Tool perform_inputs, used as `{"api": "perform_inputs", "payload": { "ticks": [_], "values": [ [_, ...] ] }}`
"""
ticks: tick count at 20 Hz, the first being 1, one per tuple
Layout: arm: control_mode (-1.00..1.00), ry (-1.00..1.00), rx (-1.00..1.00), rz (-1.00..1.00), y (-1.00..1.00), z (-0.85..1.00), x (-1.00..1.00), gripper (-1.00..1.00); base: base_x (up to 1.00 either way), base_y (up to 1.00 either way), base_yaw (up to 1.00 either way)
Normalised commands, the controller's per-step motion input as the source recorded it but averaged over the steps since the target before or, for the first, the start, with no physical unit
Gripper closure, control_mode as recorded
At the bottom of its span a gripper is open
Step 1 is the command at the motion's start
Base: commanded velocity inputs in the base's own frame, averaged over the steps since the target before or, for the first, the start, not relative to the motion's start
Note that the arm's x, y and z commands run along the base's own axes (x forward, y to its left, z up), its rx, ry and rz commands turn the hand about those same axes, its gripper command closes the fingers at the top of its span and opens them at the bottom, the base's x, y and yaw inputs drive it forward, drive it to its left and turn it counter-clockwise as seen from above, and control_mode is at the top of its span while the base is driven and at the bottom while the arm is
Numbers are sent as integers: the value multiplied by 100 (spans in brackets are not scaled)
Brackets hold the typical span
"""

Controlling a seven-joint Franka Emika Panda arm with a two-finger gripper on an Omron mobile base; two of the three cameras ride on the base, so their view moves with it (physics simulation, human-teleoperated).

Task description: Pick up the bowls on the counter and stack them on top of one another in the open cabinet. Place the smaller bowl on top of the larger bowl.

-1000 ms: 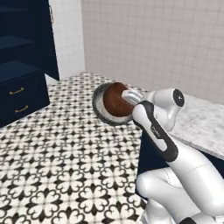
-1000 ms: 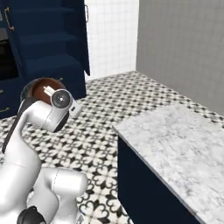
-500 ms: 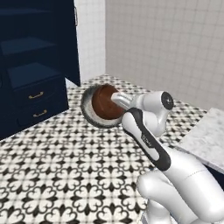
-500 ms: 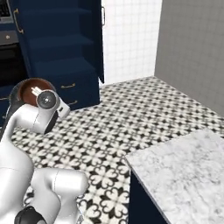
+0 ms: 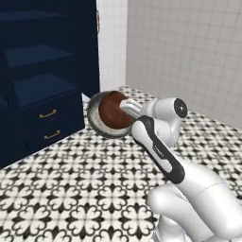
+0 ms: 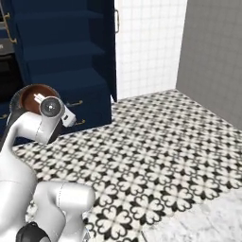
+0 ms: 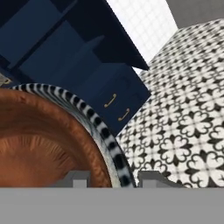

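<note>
Left base view: white arm reaches forward over the black-and-white patterned tile floor [image 5: 71,189]. At its end the pincer [image 5: 124,109] carries both bowls as one nested pair. The small round glossy reddish-brown wood-like bowl [image 5: 112,112] sits inside the wide round dark grey bowl with pale speckled inside [image 5: 93,113], whose rim rings it. Pair is tipped on its side, openings toward the arm, in the air above the floor, near the tall dark navy blue open cabinet [image 5: 42,61]. Cabinet shelves wide and plain, nothing seen on them. Below them, navy drawers with curved gold handles [image 5: 47,125].

Right base view: nested pair shows at upper left behind the wrist, brown bowl [image 6: 33,98] inside, grey rim [image 6: 15,98] around it, in front of the cabinet [image 6: 61,47]. A corner of the white-grey veined marble bench [image 6: 208,222] at lower right, well apart from the bowls.

Hand view: pincer [image 7: 109,178] clenched across the rims, one finger tip [image 7: 75,178] inside the brown bowl [image 7: 39,144], the other outside the striped-looking grey rim [image 7: 103,129], so it is grasping both bowl walls together. Cabinet and gold-handled drawers [image 7: 116,107] beyond.
</note>
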Motion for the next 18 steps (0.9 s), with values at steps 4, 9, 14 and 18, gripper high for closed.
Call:
{"api": "perform_inputs", "payload": {
  "ticks": [4, 9, 14, 18],
  "values": [
    [100, 0, 0, 0, 0, 0, 0, 100, 100, 17, 7],
    [100, 0, 0, 0, 0, 0, 0, 100, 100, 17, 10],
    [100, 0, 0, 0, 0, 0, 0, 100, 100, 2, 19],
    [100, 0, 0, 0, 0, 0, 0, 100, 100, 0, 21]
  ]
}}
